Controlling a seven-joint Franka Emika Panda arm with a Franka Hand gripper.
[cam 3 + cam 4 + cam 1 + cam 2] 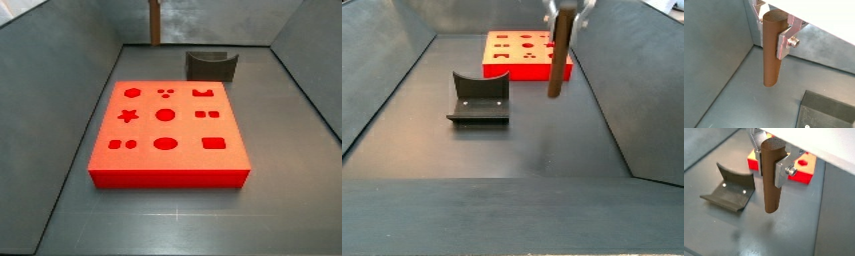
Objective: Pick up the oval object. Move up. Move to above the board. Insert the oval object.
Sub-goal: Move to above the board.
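holder [478, 98] sits mid-left in a side view, ignore it | gripper [563, 12] top right, fingers [784, 170] pinching the oval object [556, 55], hanging upright clear of the floor | board [528, 53] further back, upper middle | tip imo: carry it level over the board, line up the oval hole before lowering
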